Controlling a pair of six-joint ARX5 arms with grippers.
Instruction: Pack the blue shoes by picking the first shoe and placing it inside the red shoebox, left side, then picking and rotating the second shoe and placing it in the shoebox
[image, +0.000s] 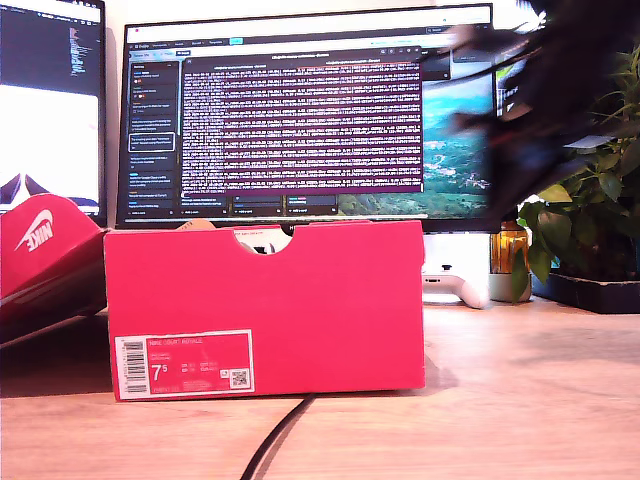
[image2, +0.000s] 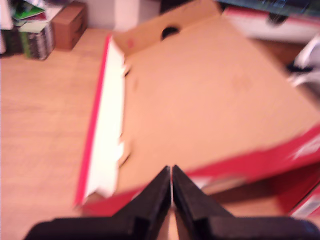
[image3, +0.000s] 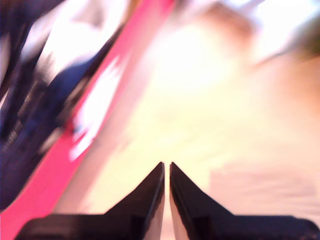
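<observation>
The red shoebox stands in the middle of the exterior view with its label toward the camera. My first gripper hangs shut and empty over the shoebox's near rim, and the bare brown floor of the box shows no shoe in the part I see. My second gripper is also shut on nothing, in a heavily blurred picture. A dark navy shoe smears past beyond a red box wall. A blurred dark arm is at the upper part of the exterior view's right; I cannot tell which arm.
The red lid with a white swoosh leans at the exterior view's left. A monitor stands behind the box. A plant and a white controller sit at the exterior view's right. A black cable runs toward the front.
</observation>
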